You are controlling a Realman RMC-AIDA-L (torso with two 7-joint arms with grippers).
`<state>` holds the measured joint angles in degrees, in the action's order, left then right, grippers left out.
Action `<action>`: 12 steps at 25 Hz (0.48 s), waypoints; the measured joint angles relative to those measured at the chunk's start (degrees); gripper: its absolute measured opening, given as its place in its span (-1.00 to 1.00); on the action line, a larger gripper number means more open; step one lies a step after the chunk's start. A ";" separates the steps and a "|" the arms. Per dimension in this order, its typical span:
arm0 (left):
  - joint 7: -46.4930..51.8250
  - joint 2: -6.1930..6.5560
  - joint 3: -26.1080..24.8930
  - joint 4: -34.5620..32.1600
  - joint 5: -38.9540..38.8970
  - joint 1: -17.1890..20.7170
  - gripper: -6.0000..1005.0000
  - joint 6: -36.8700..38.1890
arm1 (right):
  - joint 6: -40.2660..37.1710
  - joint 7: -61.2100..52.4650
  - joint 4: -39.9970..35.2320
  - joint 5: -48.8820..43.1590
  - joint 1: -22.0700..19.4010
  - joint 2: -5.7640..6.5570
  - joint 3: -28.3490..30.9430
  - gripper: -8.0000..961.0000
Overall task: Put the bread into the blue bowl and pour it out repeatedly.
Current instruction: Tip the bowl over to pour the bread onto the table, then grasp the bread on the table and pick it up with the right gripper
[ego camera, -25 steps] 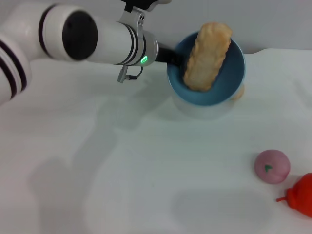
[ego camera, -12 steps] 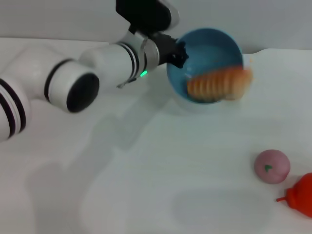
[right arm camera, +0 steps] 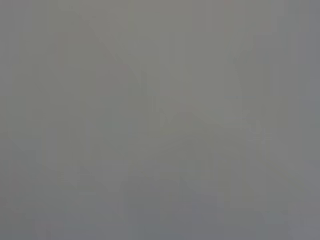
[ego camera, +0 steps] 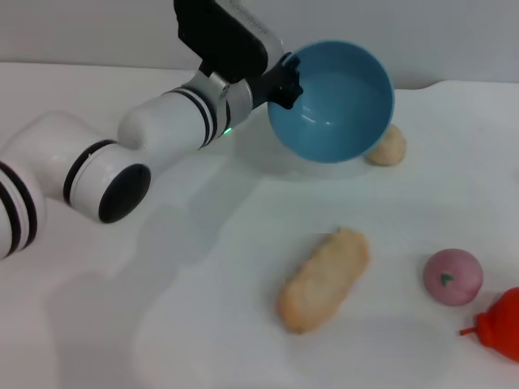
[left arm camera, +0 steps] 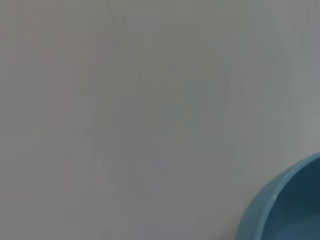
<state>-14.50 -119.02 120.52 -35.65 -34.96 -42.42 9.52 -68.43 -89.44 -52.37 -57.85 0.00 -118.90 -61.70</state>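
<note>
In the head view my left gripper (ego camera: 285, 83) is shut on the rim of the blue bowl (ego camera: 334, 105), holding it up off the table and tipped on its side, with its mouth facing me and nothing inside. The bread (ego camera: 323, 278) lies on the white table in front of the bowl, pale tan side up, at a slant. A slice of the blue bowl (left arm camera: 285, 207) shows at a corner of the left wrist view against a plain grey surface. My right gripper is out of view.
A small round beige bun (ego camera: 386, 146) sits just behind the bowl's right side. A pink round toy (ego camera: 452, 276) and a red toy (ego camera: 501, 322) lie at the right edge of the white table (ego camera: 162, 324).
The bowl tipped further over and rose; the bread slid out of it and dropped onto the table in front. My left arm rolled at the wrist and swung toward me.
</note>
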 joint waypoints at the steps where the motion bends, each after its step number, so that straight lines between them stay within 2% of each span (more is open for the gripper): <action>1: 0.00 0.00 0.17 0.26 -0.15 0.20 -0.99 0.89 | -0.37 0.02 0.15 -0.12 0.09 0.02 -0.07 0.15; 8: 0.80 0.04 -0.38 0.50 -0.29 0.09 -0.99 0.20 | -1.55 1.71 0.28 -3.27 1.56 0.09 -0.71 0.14; 12: 3.12 0.37 -4.08 -1.19 -0.43 -0.67 -0.99 -7.54 | -2.02 1.99 -0.43 -10.06 4.38 0.28 -1.32 0.13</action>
<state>-11.39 -118.65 116.44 -36.84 -35.39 -43.08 1.98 -70.45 -87.45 -52.80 -67.91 4.39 -118.62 -63.02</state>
